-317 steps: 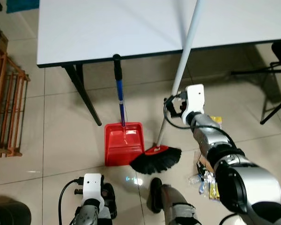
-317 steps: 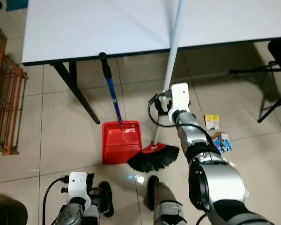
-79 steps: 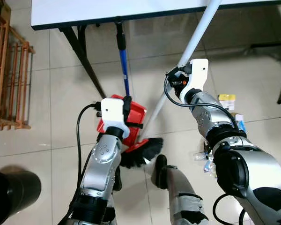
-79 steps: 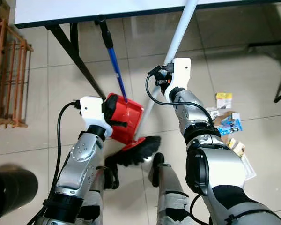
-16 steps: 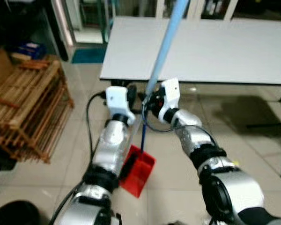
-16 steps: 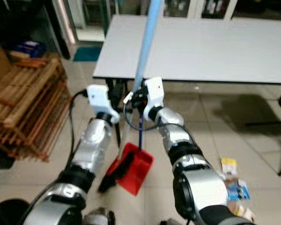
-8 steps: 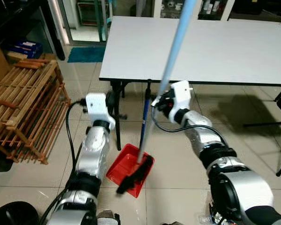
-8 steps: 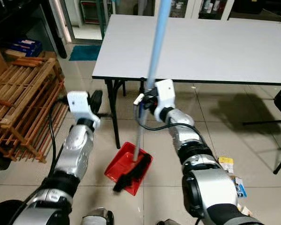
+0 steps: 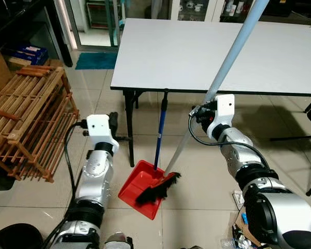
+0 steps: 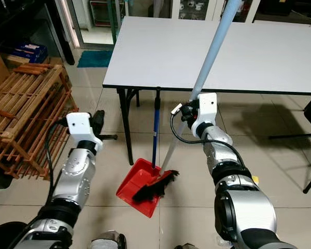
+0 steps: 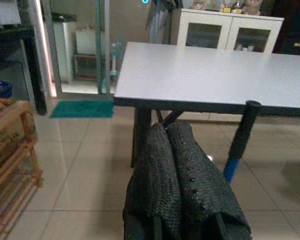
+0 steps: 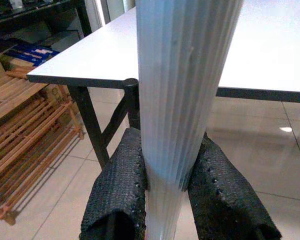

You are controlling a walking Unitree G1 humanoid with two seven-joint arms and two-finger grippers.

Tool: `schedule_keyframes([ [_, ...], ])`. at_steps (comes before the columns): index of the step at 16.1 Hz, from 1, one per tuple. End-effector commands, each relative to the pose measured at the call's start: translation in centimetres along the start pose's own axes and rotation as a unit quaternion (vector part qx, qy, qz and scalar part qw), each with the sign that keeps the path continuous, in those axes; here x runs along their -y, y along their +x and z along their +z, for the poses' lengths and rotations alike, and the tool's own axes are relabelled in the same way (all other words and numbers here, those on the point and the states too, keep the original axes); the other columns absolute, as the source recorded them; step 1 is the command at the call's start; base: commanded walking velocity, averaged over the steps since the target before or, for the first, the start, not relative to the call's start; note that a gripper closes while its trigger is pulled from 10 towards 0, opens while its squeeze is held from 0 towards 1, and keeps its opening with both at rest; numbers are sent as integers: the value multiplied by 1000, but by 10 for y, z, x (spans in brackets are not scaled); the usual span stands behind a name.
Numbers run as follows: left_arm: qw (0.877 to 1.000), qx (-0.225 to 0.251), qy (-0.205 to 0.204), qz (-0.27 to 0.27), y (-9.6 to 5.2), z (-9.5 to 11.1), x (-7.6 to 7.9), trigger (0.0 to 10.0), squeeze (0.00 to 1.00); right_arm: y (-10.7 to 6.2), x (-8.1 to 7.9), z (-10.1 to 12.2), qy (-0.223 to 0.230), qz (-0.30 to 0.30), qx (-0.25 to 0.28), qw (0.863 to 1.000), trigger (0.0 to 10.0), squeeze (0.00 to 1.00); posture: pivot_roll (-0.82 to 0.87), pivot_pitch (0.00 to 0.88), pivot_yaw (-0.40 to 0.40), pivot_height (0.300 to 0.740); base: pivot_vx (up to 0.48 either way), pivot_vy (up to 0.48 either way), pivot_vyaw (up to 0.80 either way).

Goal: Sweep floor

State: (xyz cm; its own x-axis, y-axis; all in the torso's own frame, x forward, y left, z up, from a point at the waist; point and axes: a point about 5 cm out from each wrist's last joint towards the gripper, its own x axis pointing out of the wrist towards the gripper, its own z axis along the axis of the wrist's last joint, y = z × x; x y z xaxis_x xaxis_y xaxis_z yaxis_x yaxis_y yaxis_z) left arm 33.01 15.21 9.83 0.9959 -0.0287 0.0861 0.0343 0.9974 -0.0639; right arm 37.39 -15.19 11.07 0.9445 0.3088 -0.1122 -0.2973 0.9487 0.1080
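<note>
The right pincer [image 9: 205,112] is clamped on the pale blue broom handle [image 9: 232,56], its 2 black fingers [image 12: 121,195] pressed against opposite sides of the ribbed pole. The handle's long axis runs on a slant: from the pincer it climbs up and away over the white tabletop [image 9: 160,52], and below the pincer it drops toward the robot's left to the black broom head [image 9: 156,190]. The bristles lie across the open lip of the red dustpan [image 9: 140,187], which sits on the tiled floor [image 9: 197,176] below and to the left of the right pincer. The dustpan's blue handle [image 9: 159,136] stands nearly upright, its black top end resting against the tabletop's dark edge, just left of the right pincer.

The left pincer [image 11: 182,165] is raised off to the left of the dustpan, holding nothing, its 2 fingers closed together and pointing toward the tabletop's black leg [image 9: 127,127]. The dustpan handle's black grip [image 11: 244,127] stands just beyond and to one side of those fingertips, apart from them. A wooden slatted rack [image 9: 26,119] stands on the floor further left of the left pincer. Some litter [image 9: 239,220] lies on the tiles below the right arm.
</note>
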Motion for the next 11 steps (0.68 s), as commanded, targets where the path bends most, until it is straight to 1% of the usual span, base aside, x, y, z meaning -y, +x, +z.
schedule_keyframes([
  [1, 1000, 8, 1, 5, 3, 6, -3, 10000, 0, -2, 2, 1, -13, 1, 7, 1000, 10000, 0, 16, 0, -16, 740, 0, 0, 0],
  [4, 1000, 10, 10, -1, 7, 9, -1, 10000, 0, -2, -1, 2, -27, 7, 14, 1000, 10000, 0, 10, 0, -13, 740, 0, 0, 0],
  [5, 1000, 12, 8, 0, 8, 11, 2, 10000, 0, -2, 3, 7, -41, 2, 22, 999, 10000, 0, 4, 0, -11, 740, 0, 0, 0],
  [6, 1000, 17, 6, 2, 9, 12, 2, 10000, 0, -3, 11, 15, -50, -10, 31, 998, 10000, 0, 6, 0, -12, 740, 0, 0, 0],
  [8, 1000, 27, 5, 2, 8, 17, 3, 10000, 0, -3, 23, 30, -45, -29, 49, 997, 10000, 0, 2, 0, -15, 740, 0, 0, 0],
  [9, 1000, 30, 3, 1, 8, 19, 4, 10000, 0, -2, 24, 34, -41, -31, 55, 997, 10000, 0, 2, 0, -15, 740, 0, 0, 0],
  [11, 1000, 30, 3, -3, 10, 19, 7, 10000, 0, 0, 18, 33, -40, -27, 54, 997, 10000, 0, 9, 0, -22, 740, 0, 0, 0],
])
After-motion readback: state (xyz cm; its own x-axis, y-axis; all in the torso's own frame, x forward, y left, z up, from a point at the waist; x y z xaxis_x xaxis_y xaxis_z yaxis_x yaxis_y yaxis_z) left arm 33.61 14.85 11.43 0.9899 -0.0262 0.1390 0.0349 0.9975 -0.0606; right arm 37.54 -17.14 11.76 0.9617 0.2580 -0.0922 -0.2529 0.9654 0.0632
